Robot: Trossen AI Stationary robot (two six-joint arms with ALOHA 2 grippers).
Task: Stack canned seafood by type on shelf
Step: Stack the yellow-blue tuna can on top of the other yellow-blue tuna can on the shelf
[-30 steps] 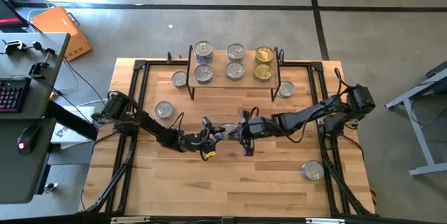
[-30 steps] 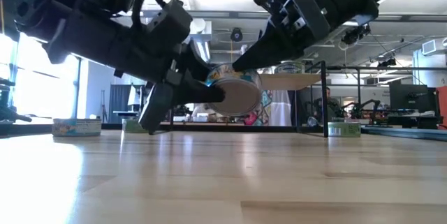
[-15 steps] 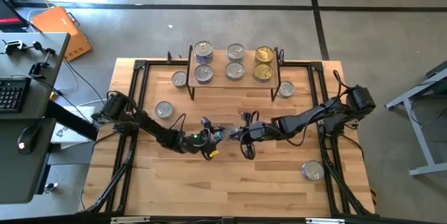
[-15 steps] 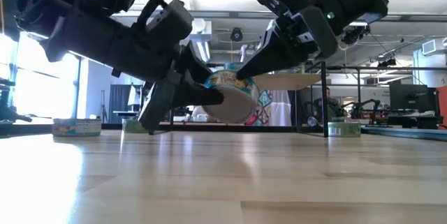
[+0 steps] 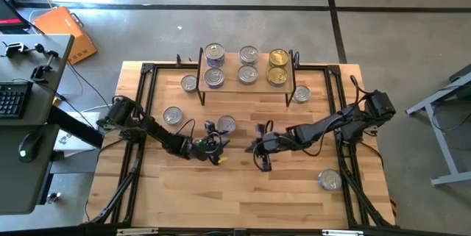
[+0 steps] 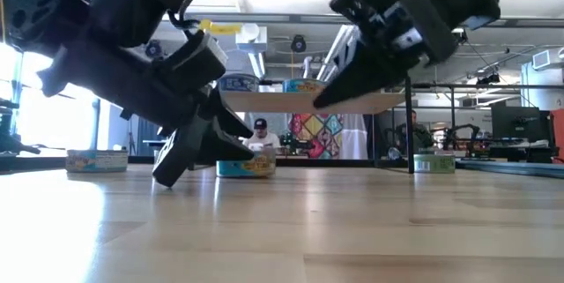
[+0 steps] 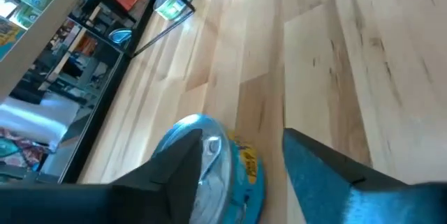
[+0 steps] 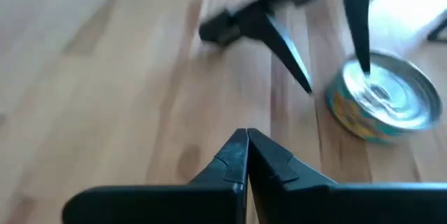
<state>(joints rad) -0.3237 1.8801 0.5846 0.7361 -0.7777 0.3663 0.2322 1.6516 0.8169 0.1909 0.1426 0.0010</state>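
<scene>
A silver-lidded can with a blue-yellow label [image 5: 226, 124] sits flat on its base mid-table, also seen as the can [image 6: 247, 167], [image 7: 209, 168], [image 8: 380, 105]. My left gripper [image 5: 214, 139] is open right beside this can, on its near-left side; in the left wrist view the can shows partly behind one finger [image 7: 174, 172]. My right gripper [image 5: 259, 154] is shut and hovers to the can's near-right, clear of it [image 8: 246, 155]. The shelf [image 5: 230, 67] stands at the far edge and carries silver cans [image 5: 214, 51] and gold cans [image 5: 278, 58]. My left gripper stands open at the can on the table. One fingertip [image 8: 363, 60] shows over the can's lid [image 8: 391, 91], and I cannot tell whether it touches.
Loose cans lie on the table at far left [image 5: 189, 83], left [image 5: 172, 115], right of the shelf [image 5: 301, 95] and near right [image 5: 329, 180]. Black frame rails [image 5: 143, 104] run along the table's sides. Bare wood lies toward the near edge [image 5: 235, 199].
A second ago the can hung tilted in the air between both grippers at mid-table. It now rests flat on the table, a little farther back. The left gripper has let go of it and moved left. The right gripper has drawn back toward the near edge.
</scene>
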